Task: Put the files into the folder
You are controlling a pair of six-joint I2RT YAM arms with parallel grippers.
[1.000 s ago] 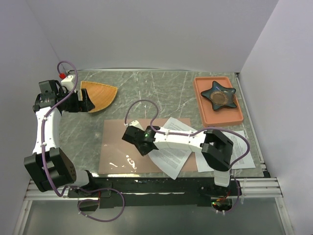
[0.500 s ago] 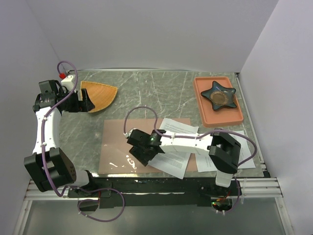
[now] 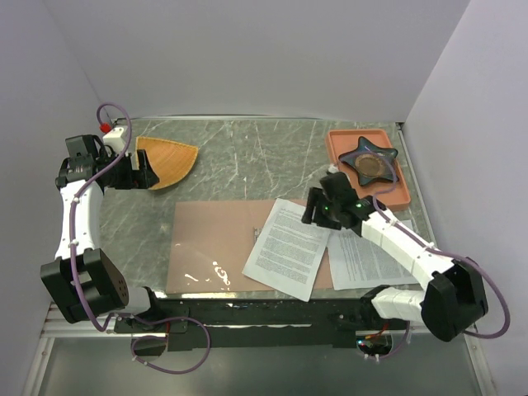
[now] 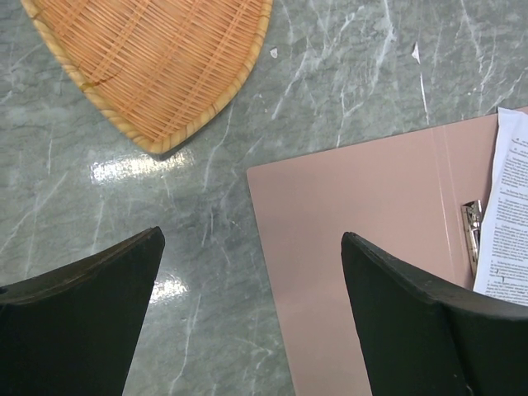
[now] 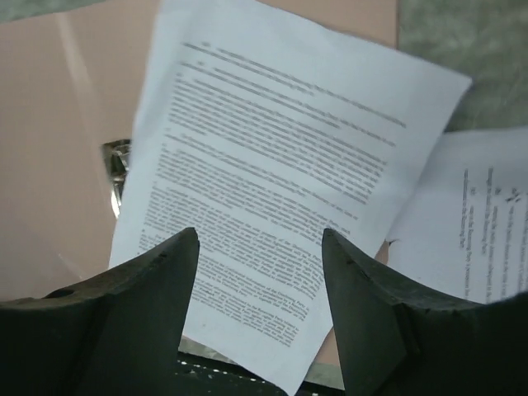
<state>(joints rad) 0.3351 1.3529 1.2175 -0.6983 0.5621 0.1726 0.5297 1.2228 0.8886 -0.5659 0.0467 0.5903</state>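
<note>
Right gripper [image 5: 260, 247], jaws apart and empty, hangs over a white printed paper sheet [image 3: 285, 247] lying tilted on the open pinkish-brown card folder [image 3: 210, 243]; a second sheet [image 3: 367, 260] lies just right, on the grey marble bench [image 3: 247, 157]. Farther back, left gripper [image 4: 252, 243] gapes wide, empty, near an orange woven fan-shaped plate [image 3: 169, 161].

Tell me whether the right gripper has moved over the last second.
Yes. The right gripper has swung right and away from the arm bases, off the folder's middle toward the salmon tray, leaving a sheet lying across the folder.
</note>
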